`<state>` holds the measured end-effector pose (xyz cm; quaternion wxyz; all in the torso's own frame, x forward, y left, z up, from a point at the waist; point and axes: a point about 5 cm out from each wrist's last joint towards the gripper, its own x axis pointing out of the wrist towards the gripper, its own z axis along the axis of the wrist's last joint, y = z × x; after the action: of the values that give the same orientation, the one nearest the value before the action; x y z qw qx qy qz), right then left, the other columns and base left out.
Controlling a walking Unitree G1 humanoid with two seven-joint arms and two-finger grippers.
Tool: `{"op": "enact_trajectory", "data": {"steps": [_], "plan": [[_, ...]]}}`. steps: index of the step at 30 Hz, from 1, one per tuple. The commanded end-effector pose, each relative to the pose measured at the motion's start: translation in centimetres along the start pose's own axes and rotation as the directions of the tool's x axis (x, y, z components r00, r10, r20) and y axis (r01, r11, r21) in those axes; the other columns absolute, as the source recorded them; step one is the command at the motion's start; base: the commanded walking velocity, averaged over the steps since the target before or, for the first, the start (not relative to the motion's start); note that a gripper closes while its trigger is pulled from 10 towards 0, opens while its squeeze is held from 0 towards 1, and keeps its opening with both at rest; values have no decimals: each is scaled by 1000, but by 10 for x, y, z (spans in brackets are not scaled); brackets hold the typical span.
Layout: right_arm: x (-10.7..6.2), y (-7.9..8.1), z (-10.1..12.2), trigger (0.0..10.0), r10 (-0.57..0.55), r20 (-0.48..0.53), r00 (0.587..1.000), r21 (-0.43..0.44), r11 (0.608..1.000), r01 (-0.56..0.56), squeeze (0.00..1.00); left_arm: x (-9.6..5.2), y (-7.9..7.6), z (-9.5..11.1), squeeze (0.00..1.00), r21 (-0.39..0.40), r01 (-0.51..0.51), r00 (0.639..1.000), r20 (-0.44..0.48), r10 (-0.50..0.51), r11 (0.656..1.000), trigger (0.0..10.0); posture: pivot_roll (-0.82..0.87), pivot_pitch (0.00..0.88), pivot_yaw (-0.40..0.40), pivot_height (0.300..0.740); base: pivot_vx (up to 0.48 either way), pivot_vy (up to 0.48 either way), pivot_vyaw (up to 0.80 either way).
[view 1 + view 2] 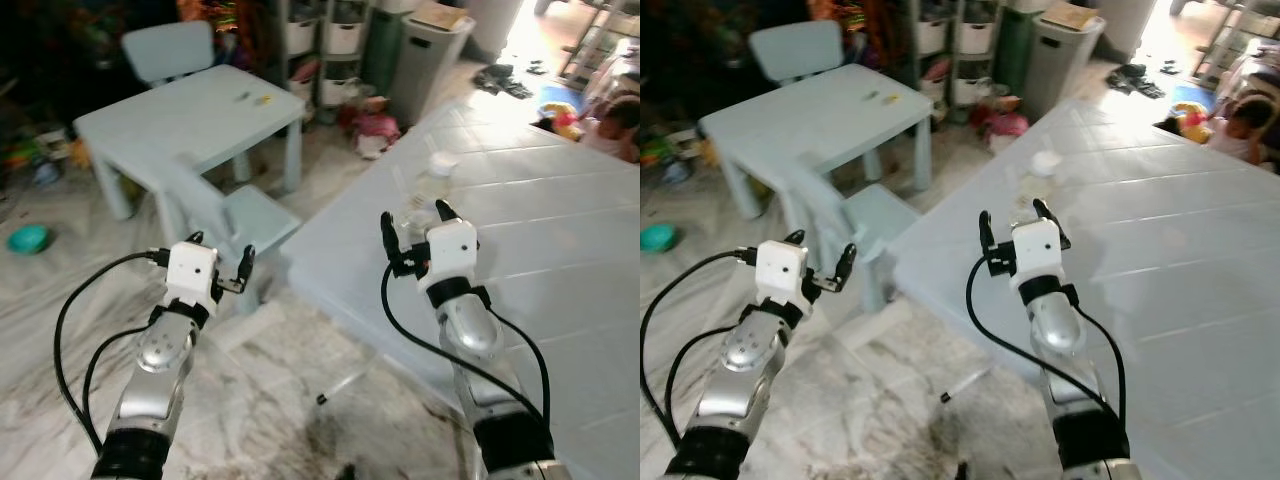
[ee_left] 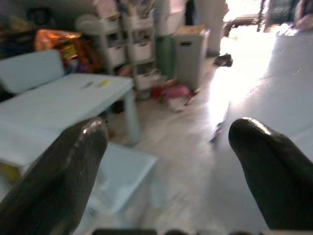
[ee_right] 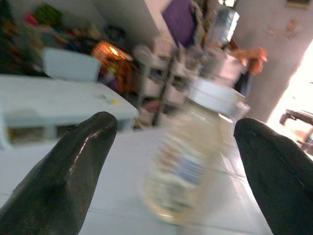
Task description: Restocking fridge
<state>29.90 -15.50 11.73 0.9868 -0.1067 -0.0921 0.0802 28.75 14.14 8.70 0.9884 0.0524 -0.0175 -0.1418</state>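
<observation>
Head views: your right gripper hovered over the near left edge of the big white table, fingers apart. A clear bottle with a white cap stood upright on that table just beyond the gripper, not touching it. Your left gripper hung over the marble floor, fingers apart and holding nothing, near a small pale chair and small table.

Left wrist view: both fingers stood spread, with nothing between them.

Right wrist view: the blurred bottle stood between the spread fingers, farther off.
</observation>
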Motion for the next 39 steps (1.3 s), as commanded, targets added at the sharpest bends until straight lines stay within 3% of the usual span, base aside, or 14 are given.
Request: {"op": "enact_trajectory", "data": {"steps": [1, 29, 39], "plan": [[5, 3, 7, 10000, 8, 30, 1000, 7, 1000, -8, 0, -1, 10, 3, 0, -6, -16, 1000, 6, 16, 1000, 10000, 24, 0, -51, 740, 0, 0, 0], [11, 4, 13, 10000, -2, 65, 998, -32, 999, 4, 0, 0, 9, 6, 0, -27, -1, 1000, 25, 1, 1000, 10000, 23, 0, -50, 740, 0, 0, 0], [19, -13, 7, 10000, -133, -1, 991, 45, 990, 133, 0, -2, 10, 0, 0, 25, 54, 998, -23, -54, 998, 10000, 26, 0, -36, 740, 0, 0, 0]]}}
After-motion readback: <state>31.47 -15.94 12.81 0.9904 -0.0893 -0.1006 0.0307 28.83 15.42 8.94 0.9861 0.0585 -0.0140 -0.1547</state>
